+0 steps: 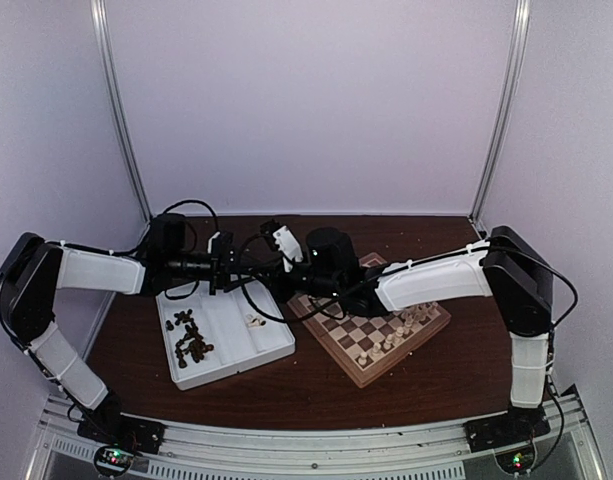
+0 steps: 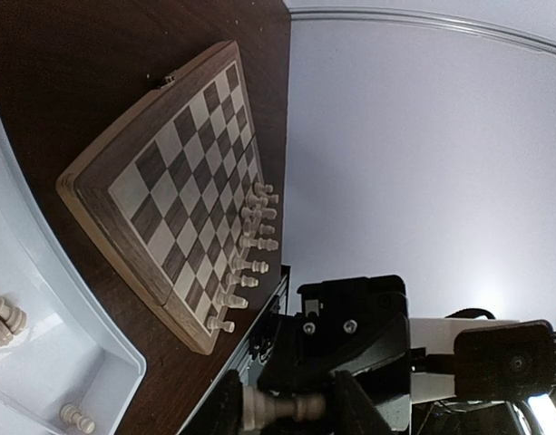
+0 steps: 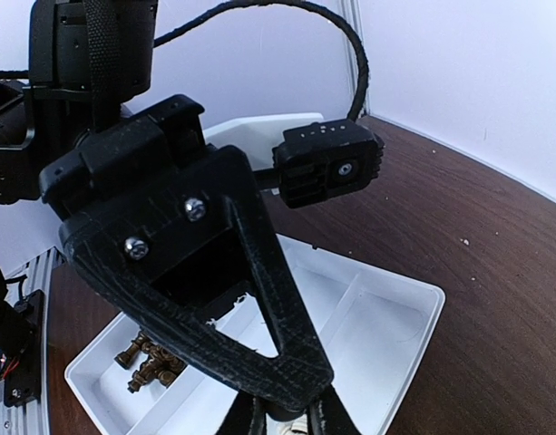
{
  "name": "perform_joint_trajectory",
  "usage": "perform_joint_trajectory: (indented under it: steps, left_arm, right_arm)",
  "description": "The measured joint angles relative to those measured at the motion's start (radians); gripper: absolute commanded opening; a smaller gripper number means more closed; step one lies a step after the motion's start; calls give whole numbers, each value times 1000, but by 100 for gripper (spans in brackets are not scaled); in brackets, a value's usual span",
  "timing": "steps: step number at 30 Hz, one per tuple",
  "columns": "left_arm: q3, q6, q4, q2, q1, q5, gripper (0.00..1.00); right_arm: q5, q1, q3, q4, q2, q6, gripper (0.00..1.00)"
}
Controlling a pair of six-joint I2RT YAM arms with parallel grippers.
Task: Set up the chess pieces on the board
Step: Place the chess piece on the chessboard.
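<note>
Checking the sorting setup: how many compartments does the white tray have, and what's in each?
2. The outer compartment, away from the board, holds the dark brown pieces; the compartment beside the board holds a few cream pieces. The left arm covers the far end of the tray.

Place: robot test cell, lab-type.
Walls: plain white panels (image 1: 306,100) w/ alu corner posts (image 1: 119,110).
Base: 2 arms (image 1: 96,272) bolted to metal rail (image 1: 316,452), status LEDs (image 1: 111,458) lit.
Table (image 1: 416,385): dark wood.

Soft, even indoor light, faint shadows, wrist views curved at edges and blurred up close
</note>
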Motion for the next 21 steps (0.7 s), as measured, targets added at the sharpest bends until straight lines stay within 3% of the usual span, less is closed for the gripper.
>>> perform_joint_trajectory:
  steps: [6,21]
  left_arm:
    - [-10,-20,23,0,4,0,35]
    - [-36,-5,81,-23,8,13,67]
  right_arm:
    - [4,0,2,14,5,3,8]
    - [23,0,-48,13,-32,-6,6]
